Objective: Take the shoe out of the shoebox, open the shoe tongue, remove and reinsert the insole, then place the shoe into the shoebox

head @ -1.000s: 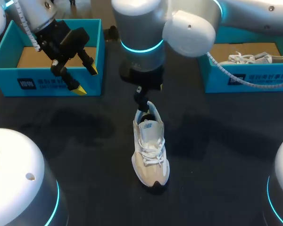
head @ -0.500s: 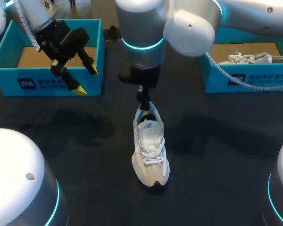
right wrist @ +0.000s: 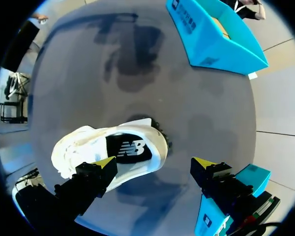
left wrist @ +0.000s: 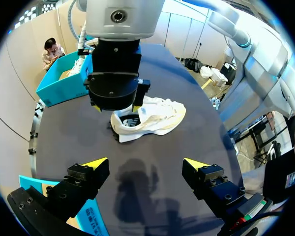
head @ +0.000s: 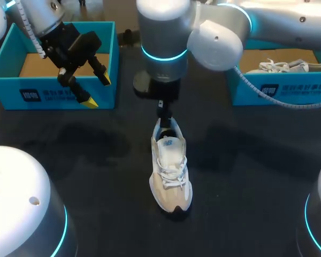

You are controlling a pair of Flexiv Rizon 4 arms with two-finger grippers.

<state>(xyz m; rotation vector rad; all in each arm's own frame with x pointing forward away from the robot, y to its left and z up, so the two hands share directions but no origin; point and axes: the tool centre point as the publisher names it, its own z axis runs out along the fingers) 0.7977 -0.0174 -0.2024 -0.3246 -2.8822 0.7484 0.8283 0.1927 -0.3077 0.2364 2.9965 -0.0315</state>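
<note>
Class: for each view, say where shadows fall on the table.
Head view: dark patches on the table beside the shoe, either side. Left wrist view: a shadow on the table ahead of the left gripper. Right wrist view: shadow blotches beyond the shoe, near the blue shoebox.

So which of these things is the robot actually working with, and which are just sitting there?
In the job: the white shoe, standing outside the boxes; the empty blue shoebox, probably where it goes.
Just lying about: the second blue shoebox; the other shoe inside it.
</note>
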